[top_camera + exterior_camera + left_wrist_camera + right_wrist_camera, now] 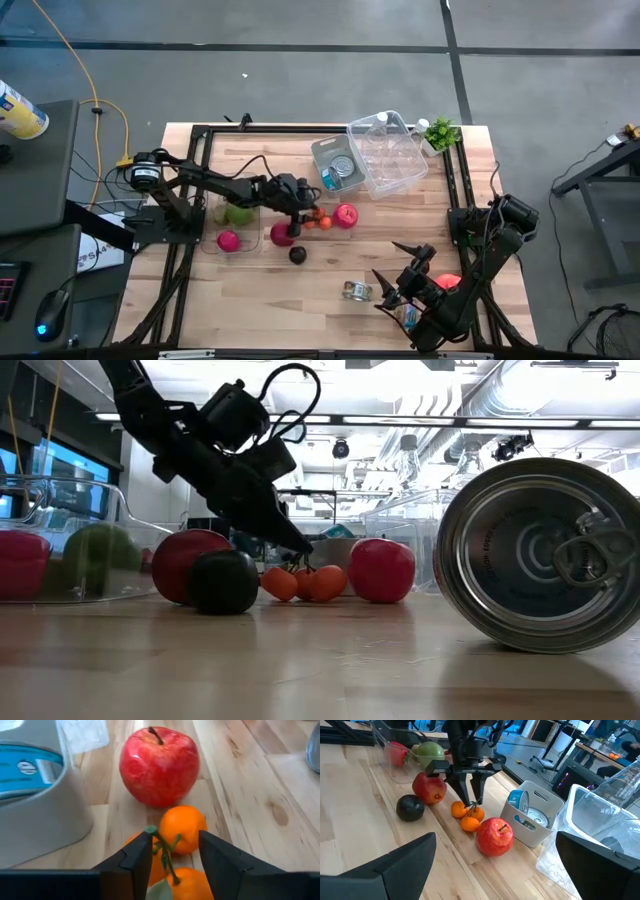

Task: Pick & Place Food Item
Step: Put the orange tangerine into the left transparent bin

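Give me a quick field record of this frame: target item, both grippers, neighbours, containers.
target: cluster of small oranges with a green stem, on the table
left gripper: down over the oranges, fingers astride the stem, not yet shut on it
right gripper: open, waiting at the table's near right
neighbours: red apple just beyond the oranges; dark round fruit and pomegranate on the other side
containers: grey bin holding cans; clear tub
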Robot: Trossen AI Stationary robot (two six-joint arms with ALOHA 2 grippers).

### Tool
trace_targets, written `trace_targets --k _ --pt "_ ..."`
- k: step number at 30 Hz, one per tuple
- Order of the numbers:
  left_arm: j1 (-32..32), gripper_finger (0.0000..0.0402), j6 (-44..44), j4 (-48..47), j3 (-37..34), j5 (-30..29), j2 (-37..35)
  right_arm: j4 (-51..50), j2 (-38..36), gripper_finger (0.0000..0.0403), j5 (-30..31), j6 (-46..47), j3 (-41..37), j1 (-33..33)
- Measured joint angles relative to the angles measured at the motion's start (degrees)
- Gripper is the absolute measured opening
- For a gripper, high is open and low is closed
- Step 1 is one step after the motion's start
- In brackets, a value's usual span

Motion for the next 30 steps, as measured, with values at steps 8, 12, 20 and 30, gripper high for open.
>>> trace_targets --k 8,12,20,30 --pt "0.00 0.0068 0.21 -0.43 0.02 -3.84 0.00 0.25 0.00 0.0397 0.06 0.00 0.00 0.01" --pt "0.00 0.0027 0.22 -0.44 0.02 -4.73 0.00 0.25 0.00 0.0397 0.08 0.00 0.00 -0.01" --pt "-1.23 0.0004 2.58 -2.00 0.07 -4.83 -0.07 0.50 0.00 0.0397 0.22 0.00 -0.02 -0.01" --pt "-3.17 0.0003 2.63 -2.43 0.07 -5.16 -1.44 0.64 0.00 0.0397 0.29 -0.10 -0.02 -0.01"
